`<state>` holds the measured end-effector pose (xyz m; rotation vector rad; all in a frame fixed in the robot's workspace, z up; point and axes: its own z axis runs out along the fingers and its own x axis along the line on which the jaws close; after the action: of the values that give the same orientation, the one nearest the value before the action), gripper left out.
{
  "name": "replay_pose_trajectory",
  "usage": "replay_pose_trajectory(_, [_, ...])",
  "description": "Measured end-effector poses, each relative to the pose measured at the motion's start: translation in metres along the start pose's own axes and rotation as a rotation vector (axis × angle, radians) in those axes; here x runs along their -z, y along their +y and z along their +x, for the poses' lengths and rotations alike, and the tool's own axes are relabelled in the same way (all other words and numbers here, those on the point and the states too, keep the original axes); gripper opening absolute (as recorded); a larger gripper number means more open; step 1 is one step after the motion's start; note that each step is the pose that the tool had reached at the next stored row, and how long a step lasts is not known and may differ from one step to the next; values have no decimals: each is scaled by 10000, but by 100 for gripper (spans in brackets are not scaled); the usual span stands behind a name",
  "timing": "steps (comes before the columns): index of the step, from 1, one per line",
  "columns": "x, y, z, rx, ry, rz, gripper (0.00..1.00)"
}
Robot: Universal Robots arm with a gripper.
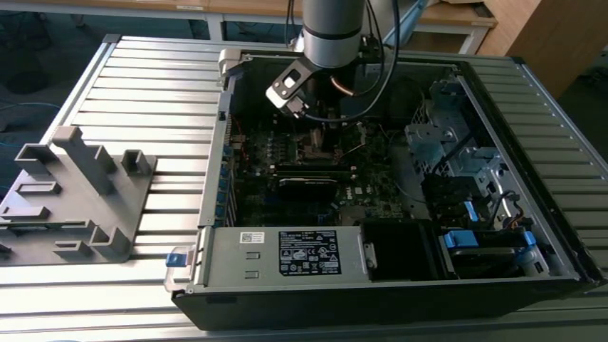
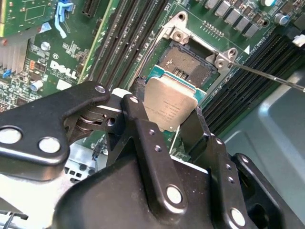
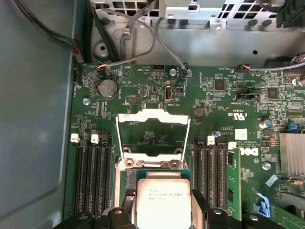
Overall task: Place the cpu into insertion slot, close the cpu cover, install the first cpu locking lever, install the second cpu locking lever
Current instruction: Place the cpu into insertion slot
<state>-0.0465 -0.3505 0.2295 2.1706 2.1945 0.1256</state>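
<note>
cpu [image 3: 163,202]: flat grey square, tiny print
gripper [image 2: 167,110]: pinching the cpu
cpu cover [image 3: 152,116]: up, first wrist view

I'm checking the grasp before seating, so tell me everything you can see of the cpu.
The cpu is a small flat square chip: a dull grey metal lid with faint print, on a thin green board edging it. It lies face up, clamped on two opposite sides between the black fingers of the gripper. It hangs partly over the open insertion slot, whose cpu cover is swung up. Whether it touches the slot cannot be told.
</note>
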Motion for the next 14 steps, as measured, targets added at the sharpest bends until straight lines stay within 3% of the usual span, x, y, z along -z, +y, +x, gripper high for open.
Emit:
replay_pose_trajectory(7, [-42, -45, 6, 48, 107, -1, 54])
replay_pose_trajectory(14, [-94, -61, 28, 183, 141, 3, 54])
